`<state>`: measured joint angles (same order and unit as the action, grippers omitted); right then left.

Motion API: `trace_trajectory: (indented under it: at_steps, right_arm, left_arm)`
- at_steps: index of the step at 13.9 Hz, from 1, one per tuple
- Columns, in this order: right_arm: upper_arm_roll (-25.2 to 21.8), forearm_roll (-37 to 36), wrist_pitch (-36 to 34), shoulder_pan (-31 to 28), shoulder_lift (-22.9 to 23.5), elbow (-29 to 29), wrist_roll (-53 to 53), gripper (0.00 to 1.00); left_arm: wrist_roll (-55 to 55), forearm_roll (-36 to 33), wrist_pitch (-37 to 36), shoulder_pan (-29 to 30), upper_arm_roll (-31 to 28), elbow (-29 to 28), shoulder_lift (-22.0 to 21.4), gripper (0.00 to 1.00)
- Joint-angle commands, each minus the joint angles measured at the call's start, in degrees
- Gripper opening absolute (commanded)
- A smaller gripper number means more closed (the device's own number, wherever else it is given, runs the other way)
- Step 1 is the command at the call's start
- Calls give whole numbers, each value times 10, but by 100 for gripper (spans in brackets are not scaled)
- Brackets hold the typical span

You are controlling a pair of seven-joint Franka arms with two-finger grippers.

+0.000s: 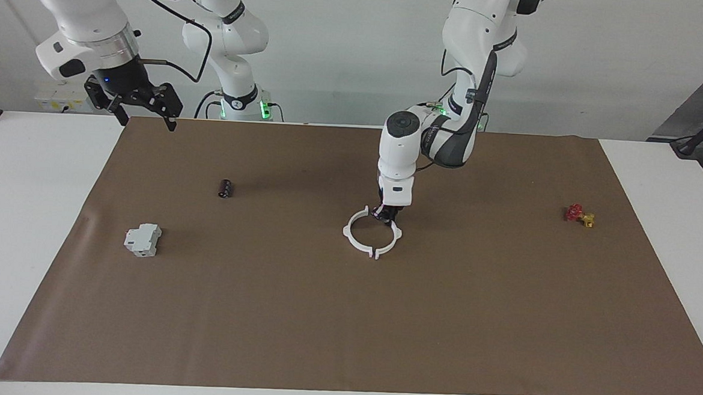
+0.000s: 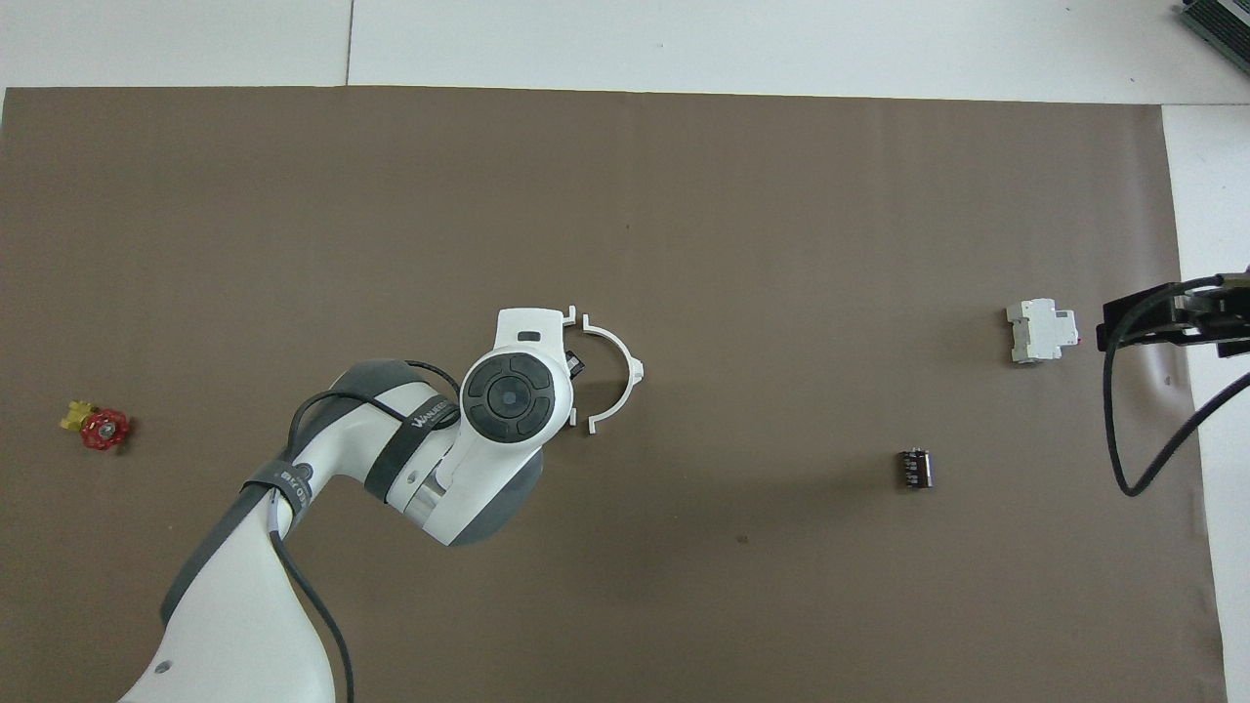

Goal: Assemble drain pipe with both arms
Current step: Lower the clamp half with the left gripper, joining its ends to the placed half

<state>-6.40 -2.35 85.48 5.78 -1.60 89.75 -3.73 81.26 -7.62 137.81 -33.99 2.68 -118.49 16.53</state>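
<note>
Nearly there, by the look of it: the two white half-rings of the drain pipe lie on the brown mat as an almost complete circle, their end tabs close together at both joints. The left gripper is down at the mat, pinched shut on the upper end of the half-ring nearer the left arm's end of the table, right at the joint closest to the robots. The other half-ring lies just beside that claw, toward the right arm's end. I judge the halves to be aligned but cannot tell whether the tabs have clicked home; seating both joints looks to be what remains. The right gripper waits high over the mat's corner, fingers spread wide, holding nothing, well apart from the ring
</note>
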Motion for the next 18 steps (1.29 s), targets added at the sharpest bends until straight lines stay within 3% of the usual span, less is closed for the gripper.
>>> trace_trajectory:
  at_steps: [1,18]
  right_arm:
    - [0,14,-8,-4,0,-5,12,100]
    - [0,14,-9,-4,0,-5,12,100]
  left_arm:
    - [11,-17,-18,-7,-5,3,-2,0]
    - [12,-18,-17,-17,-5,6,-2,0]
